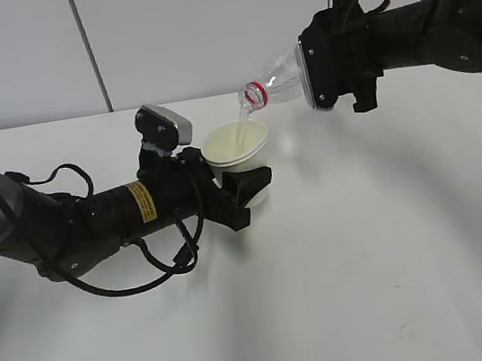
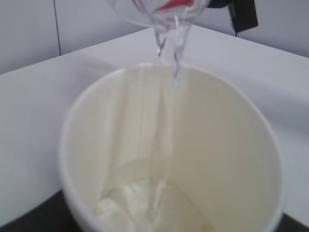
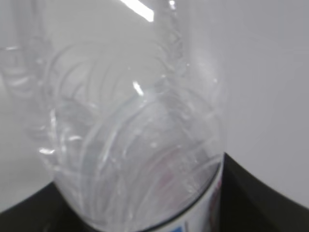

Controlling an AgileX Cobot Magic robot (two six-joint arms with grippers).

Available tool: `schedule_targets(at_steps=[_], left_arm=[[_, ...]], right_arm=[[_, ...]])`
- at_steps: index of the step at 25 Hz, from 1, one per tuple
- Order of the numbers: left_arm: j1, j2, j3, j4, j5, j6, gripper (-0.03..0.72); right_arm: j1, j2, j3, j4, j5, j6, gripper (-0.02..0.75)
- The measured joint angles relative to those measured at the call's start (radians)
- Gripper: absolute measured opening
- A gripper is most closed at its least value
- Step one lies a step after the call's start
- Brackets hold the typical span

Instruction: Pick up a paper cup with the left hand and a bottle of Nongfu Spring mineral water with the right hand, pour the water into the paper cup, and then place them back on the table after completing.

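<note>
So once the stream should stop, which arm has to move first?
The right, probably. The right hand holds the water bottle tilted, neck down above the paper cup, water running in. Righting the bottle ends the pour. The left hand just grips the cup.

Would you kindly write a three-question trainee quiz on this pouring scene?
1. True or false: water is flowing from the bottle into the cup.
2. Which gripper holds the cup? A) left gripper B) right gripper
3. Fill in: the bottle's mouth is tilted ____ toward the cup.

Key: 1 true; 2 A; 3 down
</note>
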Motion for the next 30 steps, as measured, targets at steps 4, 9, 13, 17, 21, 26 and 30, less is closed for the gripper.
schedule_targets(at_steps=[4, 9, 13, 17, 21, 26, 30], left_arm=[[0.0, 0.0, 0.0, 0.001, 0.001, 0.0, 0.403], [0.0, 0.0, 0.0, 0.002, 0.001, 0.0, 0.403], [0.0, 0.0, 0.0, 0.002, 0.002, 0.0, 0.403], [0.0, 0.0, 0.0, 0.003, 0.003, 0.0, 0.403], [0.0, 0.0, 0.0, 0.003, 0.003, 0.0, 0.403], [0.0, 0.0, 0.0, 0.003, 0.005, -0.001, 0.403], [0.0, 0.0, 0.0, 0.003, 0.006, -0.002, 0.403]], right_arm=[[0.0, 0.0, 0.0, 0.0, 0.0, -0.009, 0.446], [0.0, 0.0, 0.0, 0.0, 0.0, -0.011, 0.446], [0.0, 0.0, 0.0, 0.0, 0.0, -0.013, 0.446], [0.0, 0.0, 0.0, 0.0, 0.0, -0.017, 0.446], [0.0, 0.0, 0.0, 0.0, 0.0, -0.019, 0.446], [0.0, 0.0, 0.0, 0.0, 0.0, -0.019, 0.446], [0.0, 0.0, 0.0, 0.0, 0.0, -0.019, 0.446]])
